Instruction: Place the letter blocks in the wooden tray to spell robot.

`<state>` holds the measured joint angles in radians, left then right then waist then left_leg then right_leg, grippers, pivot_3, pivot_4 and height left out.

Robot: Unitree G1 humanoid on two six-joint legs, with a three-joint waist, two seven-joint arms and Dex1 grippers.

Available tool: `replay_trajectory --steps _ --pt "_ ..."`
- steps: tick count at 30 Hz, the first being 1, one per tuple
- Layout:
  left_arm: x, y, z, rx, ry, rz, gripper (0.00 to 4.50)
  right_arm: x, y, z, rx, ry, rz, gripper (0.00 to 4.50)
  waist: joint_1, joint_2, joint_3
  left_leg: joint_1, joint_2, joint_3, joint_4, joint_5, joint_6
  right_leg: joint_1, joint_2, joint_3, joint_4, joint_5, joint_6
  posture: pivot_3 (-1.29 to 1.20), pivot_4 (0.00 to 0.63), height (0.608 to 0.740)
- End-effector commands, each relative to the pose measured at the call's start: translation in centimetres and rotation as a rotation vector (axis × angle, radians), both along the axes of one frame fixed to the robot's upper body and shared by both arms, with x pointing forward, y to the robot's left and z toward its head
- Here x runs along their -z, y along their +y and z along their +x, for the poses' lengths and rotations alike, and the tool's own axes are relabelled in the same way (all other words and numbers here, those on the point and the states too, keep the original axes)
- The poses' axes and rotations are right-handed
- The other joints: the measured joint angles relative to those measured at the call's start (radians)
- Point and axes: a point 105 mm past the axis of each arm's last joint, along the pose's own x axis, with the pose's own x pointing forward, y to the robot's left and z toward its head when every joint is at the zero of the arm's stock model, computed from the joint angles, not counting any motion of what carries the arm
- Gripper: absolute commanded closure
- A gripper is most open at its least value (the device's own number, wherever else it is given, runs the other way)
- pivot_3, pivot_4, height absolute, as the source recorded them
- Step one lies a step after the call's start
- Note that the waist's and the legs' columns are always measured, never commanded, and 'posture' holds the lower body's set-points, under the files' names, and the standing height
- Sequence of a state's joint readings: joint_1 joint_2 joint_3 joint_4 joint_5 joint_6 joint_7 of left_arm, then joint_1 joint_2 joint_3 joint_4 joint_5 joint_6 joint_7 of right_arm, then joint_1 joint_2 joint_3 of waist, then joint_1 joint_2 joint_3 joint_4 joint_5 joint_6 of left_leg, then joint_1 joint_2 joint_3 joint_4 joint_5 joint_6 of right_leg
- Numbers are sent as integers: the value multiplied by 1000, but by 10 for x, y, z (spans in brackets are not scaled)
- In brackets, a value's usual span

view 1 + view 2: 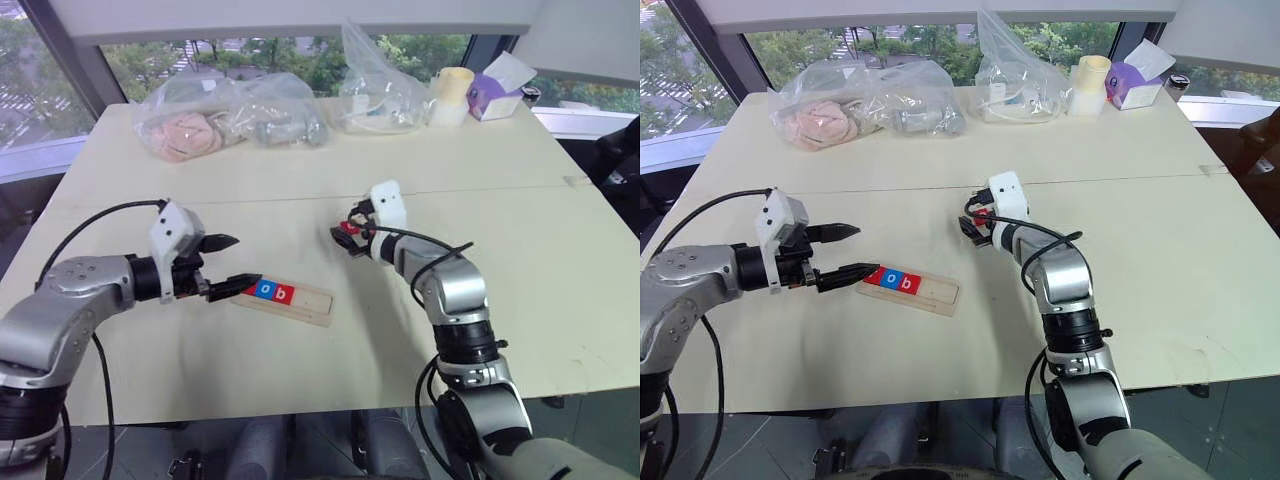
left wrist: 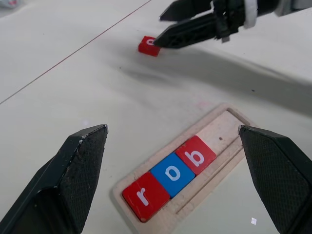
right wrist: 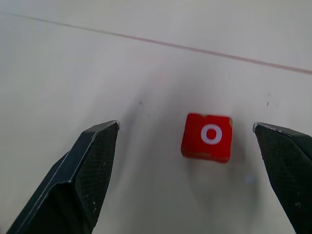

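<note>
The wooden tray (image 2: pixel 225 130) lies on the table in front of me. Three letter blocks sit in its left end: a red r (image 2: pixel 145 196), a blue o (image 2: pixel 173 174) and a red b (image 2: pixel 196 155). Its right part is bare. My left gripper (image 1: pixel 245 260) hovers open just left of the tray, and its lower finger covers the r in the eye views. Another red o block (image 3: pixel 207 136) lies flat on the table beyond the tray. My right gripper (image 3: pixel 185 126) is open just short of it, not touching it.
Clear plastic bags (image 1: pixel 215 120) with soft items lie along the table's far edge, with a taller bag (image 1: pixel 378 90), a pale cylinder (image 1: pixel 452 95) and a purple tissue box (image 1: pixel 498 92) to their right. A thin seam (image 1: pixel 300 198) crosses the tabletop.
</note>
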<state>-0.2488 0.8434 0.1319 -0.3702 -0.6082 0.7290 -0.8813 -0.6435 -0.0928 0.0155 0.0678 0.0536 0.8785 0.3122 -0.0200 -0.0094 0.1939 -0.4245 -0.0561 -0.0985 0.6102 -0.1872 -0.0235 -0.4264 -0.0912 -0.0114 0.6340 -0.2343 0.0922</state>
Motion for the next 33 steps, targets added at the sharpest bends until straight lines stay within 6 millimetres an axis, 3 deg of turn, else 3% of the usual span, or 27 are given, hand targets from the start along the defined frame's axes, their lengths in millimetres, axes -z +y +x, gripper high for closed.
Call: replay_trajectory --steps 1,5,12,16,22,26,28,33 --pt "-5 -1 2 9 -39 18 0 3 3 14 31 -24 -48 36 -1 0 0 0 0 3 0 0 0 0 0 0 0 0 0 0 150 740" --pt "-3 -3 0 9 -34 20 0 15 7 21 31 -6 -76 36 -1 0 0 1 1 8 0 0 0 0 1 2 0 1 1 0 150 740" --pt "2 -1 -5 -2 -21 29 0 16 12 23 30 -33 -88 3355 -9 0 0 3 2 11 0 0 0 0 3 6 0 2 1 0 150 740" --pt "2 -2 -5 2 -19 29 0 6 14 22 -7 -89 -116 3332 -20 0 0 4 3 11 -1 0 0 0 3 6 0 2 0 0 150 740" --pt "0 -1 -2 23 -31 51 0 -34 8 5 -206 -265 -162 3332 -19 0 0 3 3 11 0 0 0 0 3 6 0 2 1 0 150 740" --pt "-1 5 -7 69 -12 83 0 -34 11 -34 -478 -299 -301 3332 -18 -1 0 2 3 11 0 0 0 0 2 6 -1 1 1 0 150 740" --pt "0 5 -19 141 23 132 0 -24 11 -67 -608 -241 -313 3332 -18 -1 0 3 3 11 -1 -1 1 0 2 6 -2 1 1 0 150 740" --pt "23 21 -41 243 83 359 0 -17 22 -109 -719 -176 -272 3332 -27 -1 0 2 8 13 -3 -1 2 -3 2 8 -3 1 0 0 150 740"
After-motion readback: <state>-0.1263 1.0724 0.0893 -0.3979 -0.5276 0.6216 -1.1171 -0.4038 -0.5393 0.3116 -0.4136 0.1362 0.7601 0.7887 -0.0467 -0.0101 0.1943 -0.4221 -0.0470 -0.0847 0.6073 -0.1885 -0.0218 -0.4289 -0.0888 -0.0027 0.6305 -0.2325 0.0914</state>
